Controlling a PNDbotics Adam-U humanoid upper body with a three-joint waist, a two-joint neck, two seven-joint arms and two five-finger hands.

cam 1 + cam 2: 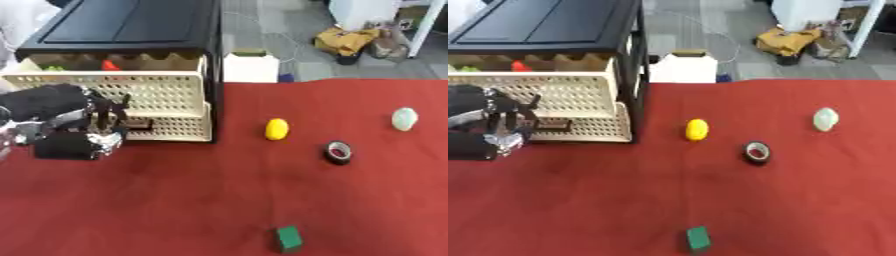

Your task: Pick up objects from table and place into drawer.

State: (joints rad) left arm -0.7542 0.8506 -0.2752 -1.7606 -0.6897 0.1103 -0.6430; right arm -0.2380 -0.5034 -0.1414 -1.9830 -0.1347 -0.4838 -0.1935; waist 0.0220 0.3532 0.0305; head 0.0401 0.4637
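Note:
My left hand [77,125] is at the left, in front of the cream perforated drawers [166,95] of a black cabinet [131,27]. Its fingers [112,114] are bent and point sideways to the right in front of the drawer, beside a dark handle [140,123], holding nothing that I can see. The upper drawer is pulled out, with a red thing [109,65] and a green thing [54,68] inside. On the red table [175,200] lie a yellow oval object [276,129], a black tape roll [338,152], a pale green rounded object [403,119] and a green block [287,238]. My right hand shows in no view.
A white box [250,67] stands behind the table next to the cabinet. Bags and clutter [350,40] lie on the floor at the far right. The table's far edge runs just behind the pale green object.

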